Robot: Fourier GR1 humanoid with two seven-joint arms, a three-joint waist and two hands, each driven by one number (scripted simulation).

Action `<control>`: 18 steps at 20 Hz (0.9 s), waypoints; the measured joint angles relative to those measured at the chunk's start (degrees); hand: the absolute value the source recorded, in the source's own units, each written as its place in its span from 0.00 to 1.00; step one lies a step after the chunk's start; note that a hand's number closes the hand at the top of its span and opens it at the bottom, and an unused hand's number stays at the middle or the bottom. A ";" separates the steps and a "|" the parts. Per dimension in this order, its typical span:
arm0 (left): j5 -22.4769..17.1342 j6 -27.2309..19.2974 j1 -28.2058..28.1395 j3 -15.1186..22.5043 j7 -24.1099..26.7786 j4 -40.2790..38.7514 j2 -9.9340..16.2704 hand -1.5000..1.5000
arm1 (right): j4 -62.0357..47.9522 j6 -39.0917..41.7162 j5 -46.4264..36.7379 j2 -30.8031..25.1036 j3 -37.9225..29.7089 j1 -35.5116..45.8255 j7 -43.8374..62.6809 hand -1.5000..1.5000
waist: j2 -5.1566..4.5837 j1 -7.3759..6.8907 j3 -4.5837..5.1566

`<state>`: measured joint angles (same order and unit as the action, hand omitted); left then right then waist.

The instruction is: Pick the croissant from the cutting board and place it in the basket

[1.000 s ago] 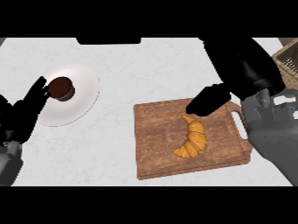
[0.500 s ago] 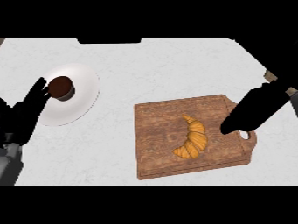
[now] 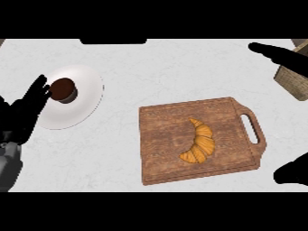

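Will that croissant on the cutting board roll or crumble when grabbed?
The croissant lies flat and curved on the cutting board, so rolling seems unlikely. It looks like flaky pastry: probably light, and apt to crush if squeezed. Its tapered tips may break first.

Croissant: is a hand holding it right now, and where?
No. The croissant lies free on the cutting board, with no hand touching it. The left hand rests open beside the plate. The right hand holds nothing visible.

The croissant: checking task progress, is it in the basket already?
No, the croissant lies on the cutting board, apart from the basket.
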<state>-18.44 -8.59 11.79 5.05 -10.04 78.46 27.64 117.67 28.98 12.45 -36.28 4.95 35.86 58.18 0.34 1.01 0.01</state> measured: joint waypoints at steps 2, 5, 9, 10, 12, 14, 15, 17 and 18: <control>0.67 0.01 0.23 -0.20 0.03 -0.09 -0.58 0.50 | 3.04 -0.56 -2.05 0.88 0.23 -4.11 -0.74 0.00 | -0.08 -0.20 -0.01; 1.25 0.47 -0.43 -0.57 -0.06 0.67 -1.13 0.50 | 5.70 -0.72 -7.66 2.94 0.85 -11.05 -4.27 0.00 | -0.19 -0.49 -0.03; 2.08 1.68 -1.12 -0.91 0.96 0.04 -1.92 0.50 | 4.65 -3.75 -18.95 7.45 4.24 -17.27 -11.60 0.00 | -0.34 -0.91 -0.04; 2.35 1.69 -0.72 -0.95 0.67 -0.04 -2.25 0.50 | 4.25 -4.87 -21.78 8.70 5.49 -18.38 -13.14 0.00 | -0.36 -0.94 -0.05; 2.73 1.72 -1.41 -1.27 0.51 0.97 -2.65 0.50 | 2.27 -6.84 -26.47 10.27 6.65 -21.07 -18.19 0.00 | -0.36 -1.06 -0.05; 2.87 2.02 -1.41 -1.80 -0.27 1.66 -2.60 0.50 | -1.00 -9.51 -30.42 12.66 8.07 -21.69 -21.75 0.00 | -0.38 -1.19 -0.04; 3.15 2.30 -1.81 -1.84 0.22 1.53 -2.98 0.50 | -1.43 -10.68 -31.74 13.77 8.71 -22.74 -23.14 0.00 | -0.38 -1.16 -0.05; 3.36 2.95 -1.12 -2.39 0.47 0.42 -3.26 0.50 | -4.57 -13.25 -33.75 16.00 9.16 -23.44 -26.60 0.00 | -0.40 -1.14 -0.03; 3.94 2.98 -0.70 -2.42 1.20 -0.57 -3.81 0.50 | -6.42 -14.21 -34.51 16.80 9.15 -23.79 -28.62 0.00 | -0.42 -1.11 -0.04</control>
<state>-14.50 -5.61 11.10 2.63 -8.83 77.90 23.83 111.25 14.76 -22.06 -19.49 14.10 12.06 29.55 -0.07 -0.10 -0.03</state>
